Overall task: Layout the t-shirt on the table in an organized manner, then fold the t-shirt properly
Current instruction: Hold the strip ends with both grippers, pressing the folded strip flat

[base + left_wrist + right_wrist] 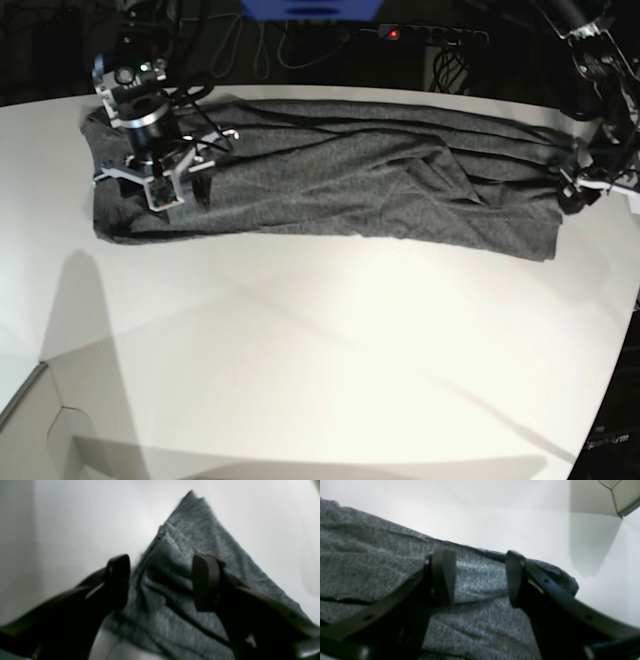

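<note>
Both pincers (161, 582) (481, 578) gape wide over the t-shirt (330, 180) (apparently not gripping).

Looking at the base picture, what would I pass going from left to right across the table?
Bare table → right gripper over the shirt's left end → long grey t-shirt → left gripper at the shirt's right end.

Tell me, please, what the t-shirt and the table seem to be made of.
The t-shirt looks like a soft knit, probably cotton or a blend: heathered dark grey flecks, matte, lying in loose folds. The table seems a hard, smooth white laminate or coated board, with soft highlights and clear shadows on it; the exact material cannot be told.
</note>
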